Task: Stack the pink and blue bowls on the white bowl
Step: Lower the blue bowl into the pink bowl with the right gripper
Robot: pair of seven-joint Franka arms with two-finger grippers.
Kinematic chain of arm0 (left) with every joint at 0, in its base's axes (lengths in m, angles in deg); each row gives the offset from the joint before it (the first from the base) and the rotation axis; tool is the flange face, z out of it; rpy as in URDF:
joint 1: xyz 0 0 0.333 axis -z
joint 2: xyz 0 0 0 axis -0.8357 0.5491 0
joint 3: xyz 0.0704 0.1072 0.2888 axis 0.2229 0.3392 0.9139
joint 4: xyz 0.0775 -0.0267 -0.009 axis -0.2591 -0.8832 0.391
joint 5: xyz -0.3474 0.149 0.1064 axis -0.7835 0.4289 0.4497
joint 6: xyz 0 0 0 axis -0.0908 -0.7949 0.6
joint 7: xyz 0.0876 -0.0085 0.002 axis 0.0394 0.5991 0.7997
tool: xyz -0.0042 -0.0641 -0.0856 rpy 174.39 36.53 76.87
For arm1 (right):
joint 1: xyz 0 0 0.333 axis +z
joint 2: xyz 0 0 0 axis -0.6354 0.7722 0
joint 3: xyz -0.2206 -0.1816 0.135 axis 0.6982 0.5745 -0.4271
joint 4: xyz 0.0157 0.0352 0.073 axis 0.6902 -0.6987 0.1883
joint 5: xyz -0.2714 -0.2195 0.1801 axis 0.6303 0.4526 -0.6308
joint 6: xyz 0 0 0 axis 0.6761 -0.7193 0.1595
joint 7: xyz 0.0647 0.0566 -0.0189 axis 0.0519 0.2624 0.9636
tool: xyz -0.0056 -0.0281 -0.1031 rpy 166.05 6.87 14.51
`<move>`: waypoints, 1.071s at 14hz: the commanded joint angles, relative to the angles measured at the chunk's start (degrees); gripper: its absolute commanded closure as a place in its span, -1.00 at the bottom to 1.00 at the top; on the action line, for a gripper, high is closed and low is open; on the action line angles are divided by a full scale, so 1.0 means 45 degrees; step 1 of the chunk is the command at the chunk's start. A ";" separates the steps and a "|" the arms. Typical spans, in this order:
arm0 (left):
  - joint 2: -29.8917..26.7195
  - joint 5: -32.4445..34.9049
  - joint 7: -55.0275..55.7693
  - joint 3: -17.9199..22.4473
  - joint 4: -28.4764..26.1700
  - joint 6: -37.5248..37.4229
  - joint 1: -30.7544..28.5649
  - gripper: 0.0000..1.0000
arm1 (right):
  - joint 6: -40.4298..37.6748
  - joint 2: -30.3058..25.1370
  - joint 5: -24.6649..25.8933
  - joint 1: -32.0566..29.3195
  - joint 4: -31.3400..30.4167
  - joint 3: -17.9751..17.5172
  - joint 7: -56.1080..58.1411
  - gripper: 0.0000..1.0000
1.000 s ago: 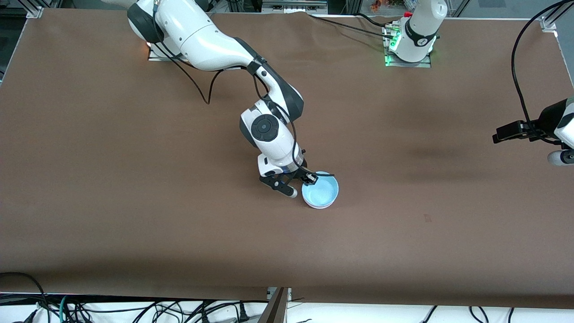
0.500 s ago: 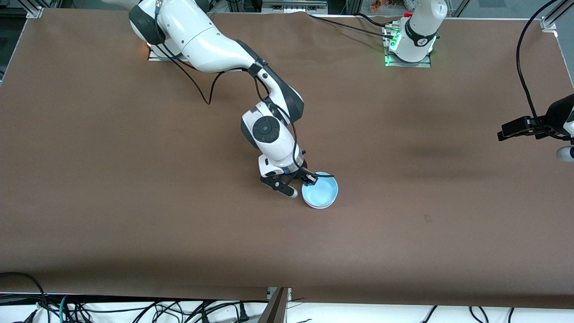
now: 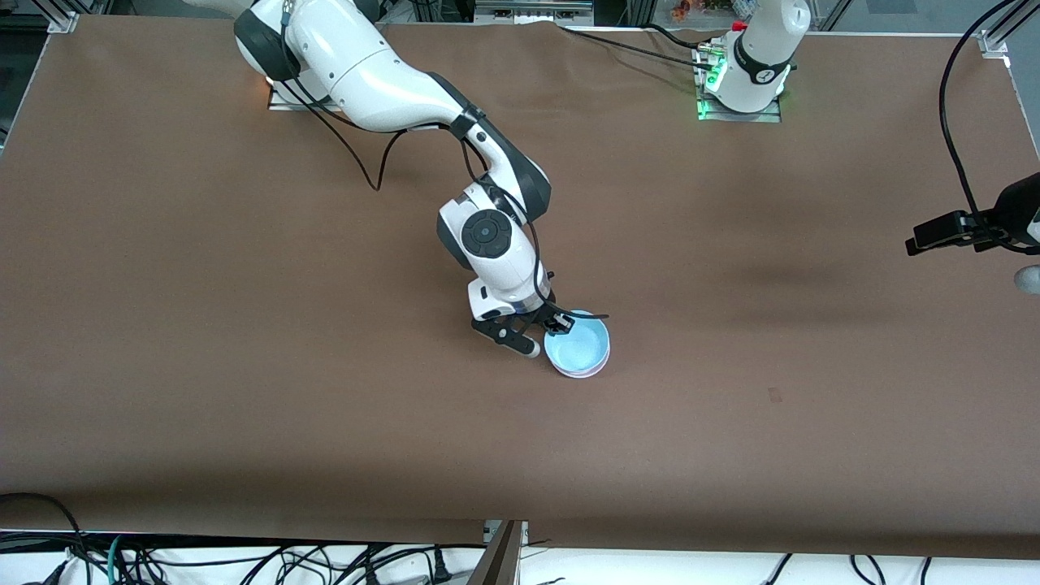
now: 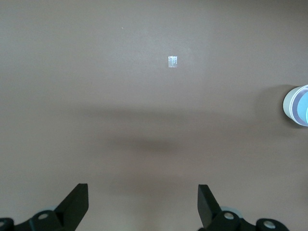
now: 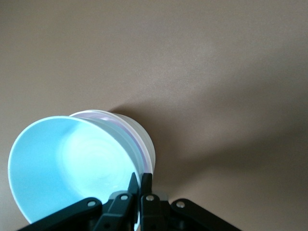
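The blue bowl (image 3: 577, 349) sits on top of a stack in the middle of the table. A thin pink bowl rim (image 5: 141, 153) and the white bowl (image 5: 139, 132) show under it. My right gripper (image 3: 561, 323) is shut on the blue bowl's rim (image 5: 140, 178), on the side toward the robots' bases, one finger inside and one outside. The stack also shows at the edge of the left wrist view as a white wall (image 4: 290, 103). My left gripper (image 4: 143, 192) hangs open and holds nothing, high over the left arm's end of the table, and is partly cut off in the front view.
A small pale mark (image 4: 173, 61) lies on the brown table cover (image 3: 244, 366), nearer the front camera than the stack and toward the left arm's end. Both arm bases (image 3: 743, 89) stand along the table's edge farthest from that camera. Cables (image 3: 203, 561) hang below the nearest edge.
My left arm has barely moved. The right gripper and the blue bowl have shifted very slightly on the stack.
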 commanded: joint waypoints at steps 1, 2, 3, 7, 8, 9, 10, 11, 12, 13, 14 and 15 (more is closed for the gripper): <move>0.0234 0.0311 -0.0242 -0.0028 0.0438 -0.0320 0.0046 -1.00 | -0.0139 0.0282 0.0154 0.0163 0.0396 0.0117 -0.0054 1.00; 0.0253 0.0311 -0.0242 -0.0028 0.0438 -0.0320 0.0086 -1.00 | -0.0139 0.0283 0.0154 0.0182 0.0396 0.0117 -0.0073 1.00; 0.0273 0.0292 -0.0242 -0.0028 0.0438 -0.0320 0.0067 -1.00 | -0.0139 0.0283 0.0154 0.0221 0.0396 0.0117 -0.0074 0.95; 0.0312 0.0175 -0.0242 -0.0028 0.0438 -0.0320 -0.0012 -1.00 | -0.0158 0.0224 0.0154 0.0202 0.0396 0.0117 -0.0074 0.50; 0.0312 0.0252 -0.0242 -0.0028 0.0438 -0.0320 0.0104 -1.00 | -0.0313 0.0185 0.0154 0.0202 0.0396 0.0136 -0.0074 0.23; 0.0331 0.0253 -0.0223 -0.0047 0.0438 -0.0320 0.0105 -1.00 | -0.0624 0.0127 0.0154 0.0144 0.0435 0.0175 -0.0054 0.13; 0.0331 0.0234 -0.0203 -0.0047 0.0438 -0.0320 0.0105 -1.00 | -0.0801 -0.0009 0.0134 0.0066 0.0435 0.0156 -0.0054 -0.04; 0.0331 0.0253 -0.0203 -0.0047 0.0438 -0.0320 0.0105 -1.00 | -0.0977 -0.0126 0.0134 0.0046 0.0435 0.0176 -0.0054 -0.28; 0.0331 0.0214 -0.0222 -0.0047 0.0438 -0.0320 0.0105 -1.00 | -0.1250 -0.0417 0.0134 0.0007 0.0435 0.0176 -0.0054 -0.43; 0.0331 0.0175 -0.0223 -0.0047 0.0438 -0.0320 0.0086 -1.00 | -0.1523 -0.0730 0.0134 -0.0090 0.0435 0.0214 -0.0054 -0.88; 0.0331 0.0175 -0.0203 -0.0047 0.0438 -0.0320 0.0105 -1.00 | -0.1874 -0.1178 0.0173 -0.0245 0.0435 0.0234 0.0043 -1.00; 0.0331 0.0175 -0.0203 -0.0047 0.0438 -0.0320 0.0125 -1.00 | -0.2399 -0.1530 0.0192 -0.0479 0.0397 0.0447 0.0604 -1.00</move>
